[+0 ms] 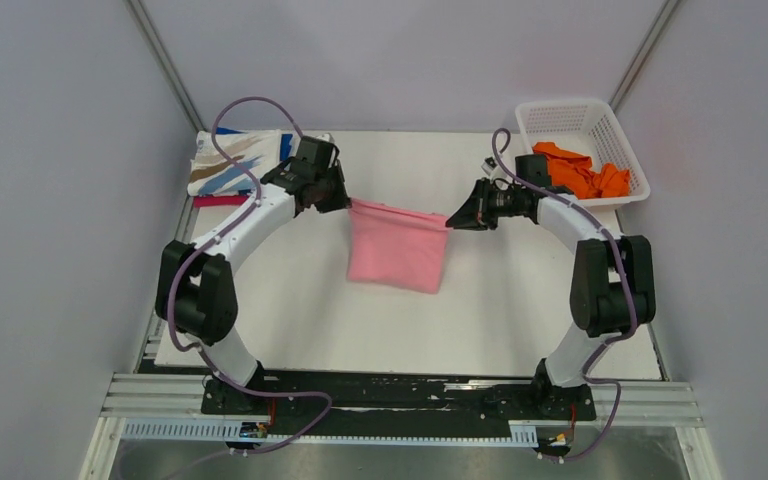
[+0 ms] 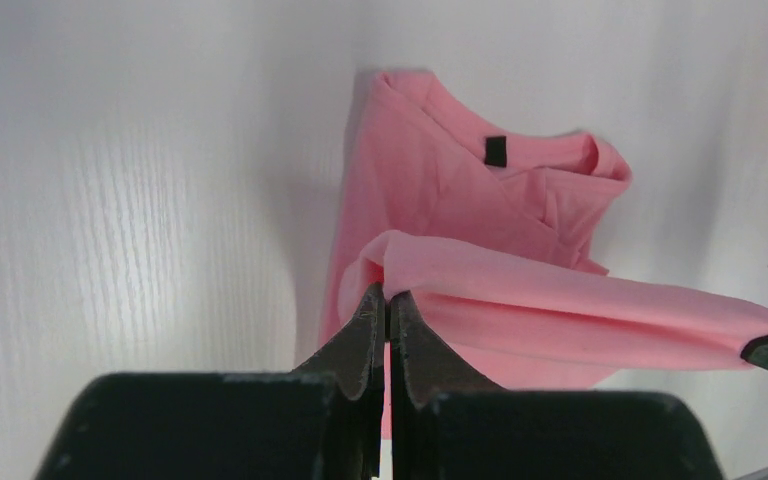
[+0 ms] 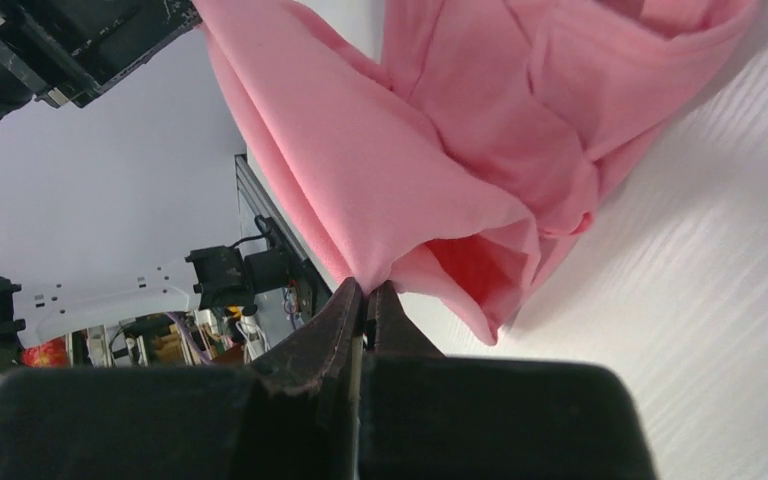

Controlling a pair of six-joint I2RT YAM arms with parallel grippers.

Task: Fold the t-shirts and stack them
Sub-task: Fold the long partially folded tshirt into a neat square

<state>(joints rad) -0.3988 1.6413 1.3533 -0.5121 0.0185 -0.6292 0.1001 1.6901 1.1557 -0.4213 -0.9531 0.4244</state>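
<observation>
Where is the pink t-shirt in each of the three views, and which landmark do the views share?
Top external: pink t-shirt at centre, held between left gripper and right gripper.
Left wrist: pink t-shirt from centre to right, pinched by the left gripper.
Right wrist: pink t-shirt across the top, pinched by the right gripper.
Shared landmark: the white table under it.
</observation>
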